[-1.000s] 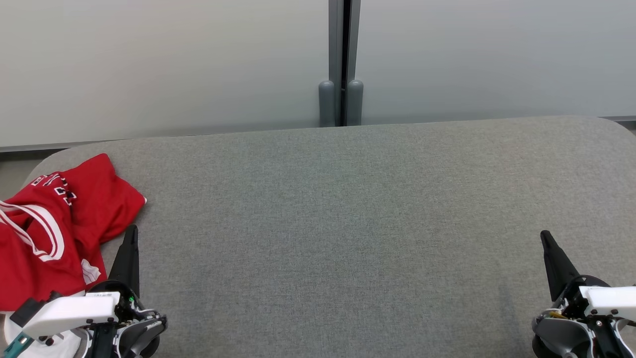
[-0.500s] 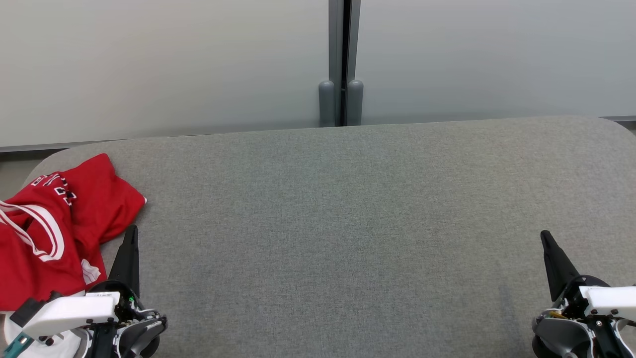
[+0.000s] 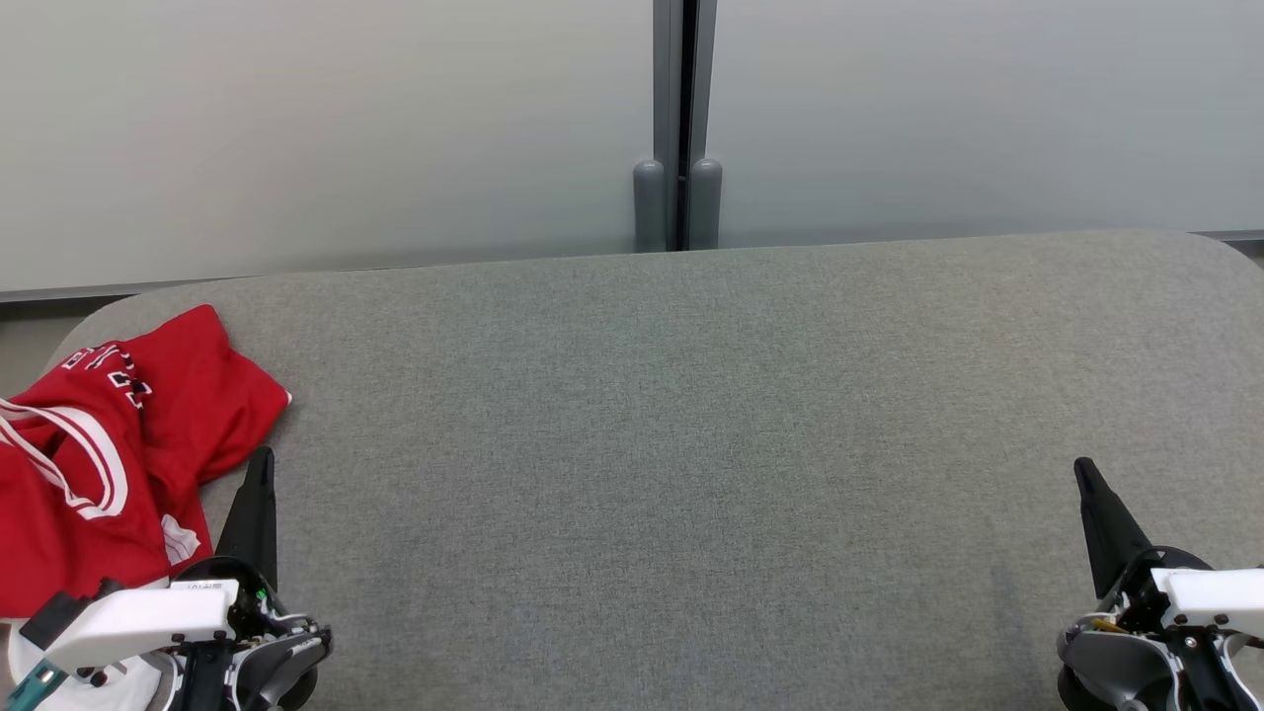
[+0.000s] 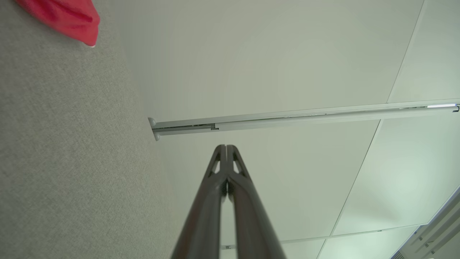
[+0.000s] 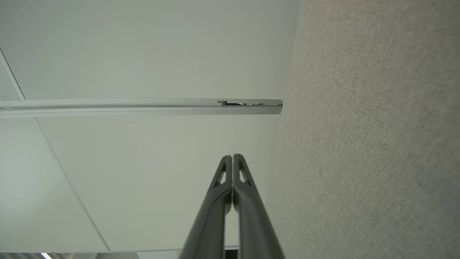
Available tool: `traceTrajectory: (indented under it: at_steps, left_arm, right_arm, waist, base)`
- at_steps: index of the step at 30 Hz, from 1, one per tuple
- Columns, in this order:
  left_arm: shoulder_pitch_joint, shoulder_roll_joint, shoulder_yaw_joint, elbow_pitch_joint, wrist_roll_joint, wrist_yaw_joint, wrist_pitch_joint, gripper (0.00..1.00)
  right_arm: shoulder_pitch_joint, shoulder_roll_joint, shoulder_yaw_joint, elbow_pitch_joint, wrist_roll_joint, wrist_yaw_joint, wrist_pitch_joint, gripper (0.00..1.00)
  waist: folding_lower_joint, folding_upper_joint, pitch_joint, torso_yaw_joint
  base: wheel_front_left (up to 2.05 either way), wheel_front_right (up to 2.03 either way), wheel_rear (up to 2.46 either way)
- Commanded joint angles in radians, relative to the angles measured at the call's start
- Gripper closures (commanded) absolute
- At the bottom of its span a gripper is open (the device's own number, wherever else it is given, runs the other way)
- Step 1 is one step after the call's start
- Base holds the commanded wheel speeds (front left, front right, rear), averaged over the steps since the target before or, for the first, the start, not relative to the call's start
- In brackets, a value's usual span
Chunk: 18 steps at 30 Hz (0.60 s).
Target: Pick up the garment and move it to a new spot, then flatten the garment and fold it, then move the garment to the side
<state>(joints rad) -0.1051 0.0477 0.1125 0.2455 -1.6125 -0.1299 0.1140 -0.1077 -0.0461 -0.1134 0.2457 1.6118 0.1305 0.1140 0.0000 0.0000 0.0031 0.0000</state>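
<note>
Red cloth, the garment (image 3: 109, 434), lies crumpled at the left end of the table (image 3: 691, 444) and runs off the left edge of the head view. It sits in a heap with folds over its white trim, so I judge that no step of the task has begun. Just right of it and nearer, the left gripper (image 3: 263, 462) hangs over the grey cover, clear of the cloth, its fingers pressed together into one dark blade and empty. The wrist is rolled onto its side and the fingers point along the table toward the far wall (image 3: 296, 128). The wide middle of the table lies between the arms and is probably the new spot for flattening. At the near right the right gripper (image 3: 1086, 474) mirrors that pose, fingers likewise pressed together and empty, well apart from the garment. To start, the left arm would likely have to open and swing left.
</note>
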Motion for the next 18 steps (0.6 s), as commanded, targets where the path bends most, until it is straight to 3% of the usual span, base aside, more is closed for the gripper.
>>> traceTrajectory:
  at_steps: [1, 10, 11, 18]
  left_arm:
    - [-0.01, 0.006, 0.004, -0.002, -0.001, -0.004, 0.003, 1.0]
    - [-0.01, 0.006, 0.004, -0.002, -0.001, -0.004, 0.003, 1.0]
    - [0.0, 0.0, 0.0, 0.0, 0.0, 0.0, 0.0, 0.0]
    - [0.031, -0.01, -0.014, 0.023, 0.005, 0.0, -0.013, 0.0]
  right_arm:
    - [-0.004, -0.009, -0.001, -0.002, 0.002, 0.0, 0.003, 1.0]
    - [-0.004, -0.009, -0.001, -0.002, 0.002, 0.0, 0.003, 1.0]
    - [0.0, 0.0, 0.0, 0.0, 0.0, 0.0, 0.0, 0.0]
    - [0.029, 0.012, 0.01, 0.021, -0.001, -0.001, -0.011, 0.0]
  waist:
    - [0.0, 0.0, 0.0, 0.0]
    - [0.0, 0.0, 0.0, 0.0]
    - [0.0, 0.0, 0.0, 0.0]
    - [0.0, 0.0, 0.0, 0.0]
  base:
    - [0.0, 0.0, 0.0]
    - [0.0, 0.0, 0.0]
    - [0.0, 0.0, 0.0]
    - [0.0, 0.0, 0.0]
